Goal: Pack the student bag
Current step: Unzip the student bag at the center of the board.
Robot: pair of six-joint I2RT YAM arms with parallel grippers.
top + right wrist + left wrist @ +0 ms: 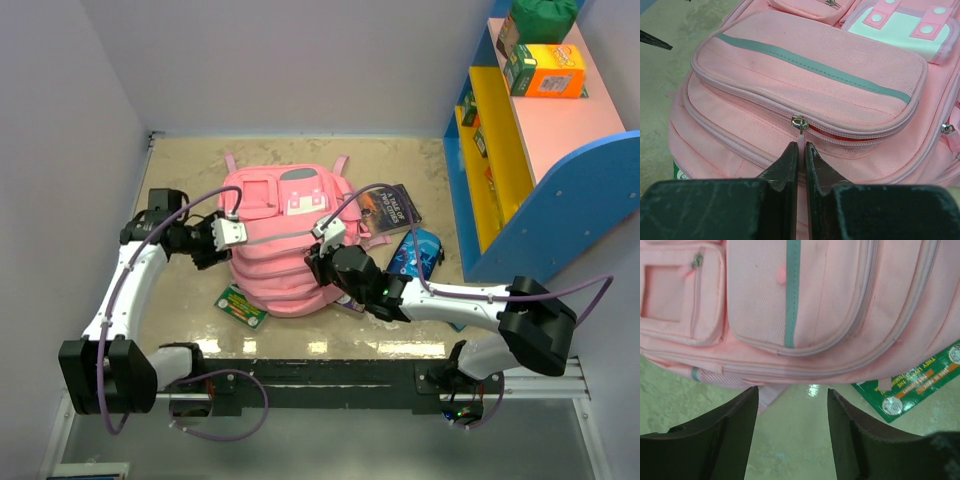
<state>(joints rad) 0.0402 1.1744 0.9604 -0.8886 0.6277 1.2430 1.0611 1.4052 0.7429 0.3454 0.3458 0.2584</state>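
Observation:
The pink student bag (280, 250) lies flat in the middle of the table, front pockets up; it fills the left wrist view (830, 300) and the right wrist view (815, 65). My right gripper (801, 147) is shut on the pink zip pull (801, 131) of a front pocket, just below its metal slider (799, 121). The zip is parted to the right of the slider, showing a red slit. In the top view the right gripper (318, 262) sits over the bag's near half. My left gripper (792, 395) is open and empty beside the bag's left edge (222, 243).
A green book (240, 305) pokes out from under the bag's near left corner and shows in the left wrist view (920, 385). A dark book (385, 210) and a blue pencil case (418, 252) lie right of the bag. A blue, yellow and pink shelf (540, 150) stands at the right.

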